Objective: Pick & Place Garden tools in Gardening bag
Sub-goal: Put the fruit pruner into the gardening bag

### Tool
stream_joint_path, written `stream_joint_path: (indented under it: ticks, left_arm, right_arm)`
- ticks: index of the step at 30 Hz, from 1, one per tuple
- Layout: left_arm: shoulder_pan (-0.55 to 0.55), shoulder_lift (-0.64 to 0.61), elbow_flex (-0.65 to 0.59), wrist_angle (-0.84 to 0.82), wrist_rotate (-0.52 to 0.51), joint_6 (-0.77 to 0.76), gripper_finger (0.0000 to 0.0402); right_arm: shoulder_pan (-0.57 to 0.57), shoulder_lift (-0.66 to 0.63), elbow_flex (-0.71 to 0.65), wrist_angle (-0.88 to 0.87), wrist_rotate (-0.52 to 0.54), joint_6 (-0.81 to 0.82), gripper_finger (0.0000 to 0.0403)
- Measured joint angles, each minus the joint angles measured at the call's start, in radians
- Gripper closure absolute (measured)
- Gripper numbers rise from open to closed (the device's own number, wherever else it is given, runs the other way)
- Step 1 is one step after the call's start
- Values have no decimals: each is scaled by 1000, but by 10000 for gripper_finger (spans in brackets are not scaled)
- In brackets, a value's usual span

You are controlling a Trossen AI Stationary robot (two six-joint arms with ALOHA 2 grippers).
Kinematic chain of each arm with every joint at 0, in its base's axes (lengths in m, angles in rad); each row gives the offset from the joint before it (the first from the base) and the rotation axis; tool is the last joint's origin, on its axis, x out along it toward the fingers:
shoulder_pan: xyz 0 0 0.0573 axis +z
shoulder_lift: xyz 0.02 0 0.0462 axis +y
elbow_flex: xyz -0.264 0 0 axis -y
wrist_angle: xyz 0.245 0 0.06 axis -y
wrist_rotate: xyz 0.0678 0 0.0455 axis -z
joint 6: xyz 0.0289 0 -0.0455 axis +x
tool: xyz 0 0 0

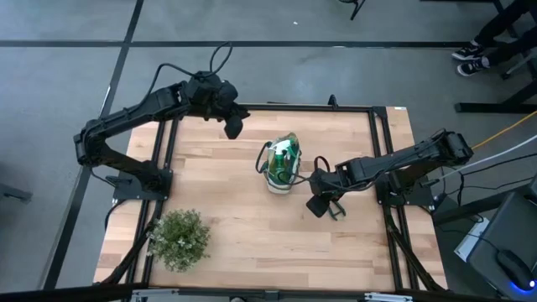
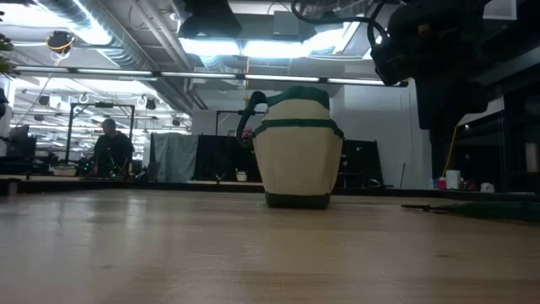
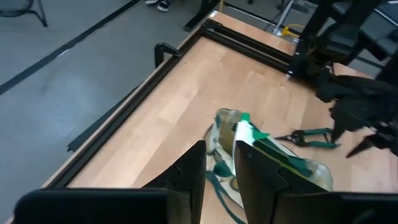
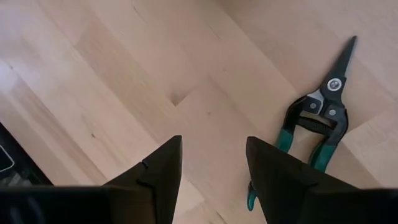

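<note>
Right gripper [image 4: 211,163], fingers spread, above table [image 4: 124,74] beside pruning shears [image 4: 320,115]; left gripper [image 3: 219,163] slightly parted high up to the left of gardening bag [image 1: 283,164].

The bag [image 1: 283,164] stands mid-surface [image 1: 235,210] with bare wood all around it. The shears [image 4: 317,127] lie flat just beside the right gripper [image 4: 211,165], with nothing between them. The plant [image 1: 179,238] stands in the near-left corner, well apart from both.
</note>
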Motion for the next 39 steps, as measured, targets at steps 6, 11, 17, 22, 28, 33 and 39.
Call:
stream_joint_path:
  ticks: [6, 11, 17, 22, 28, 33, 39]
  left_arm:
    - [-29, 0, 0, 13, 2, 11, 322]
    - [-53, 0, 0, 39, 2, 39, 324]
    - [-80, 0, 0, 40, -1, 53, 322]
    - [-101, 0, 0, 48, 1, 56, 325]
    - [-104, 0, 0, 102, 0, 56, 323]
    - [-104, 0, 1, 163, 0, 56, 325]
    - [-104, 0, 1, 176, 0, 56, 323]
  right_arm:
    - [6, 0, 0, 4, 62, -4, 222]
    - [8, 0, 0, 0, 69, -42, 222]
    - [8, 0, 0, 4, 1, -56, 222]
    - [0, 0, -1, 26, 0, -56, 222]
    - [-22, 0, -1, 38, -1, -56, 222]
    - [-21, 0, -1, 15, -49, -36, 222]
    - [-17, 0, -1, -18, -88, -27, 222]
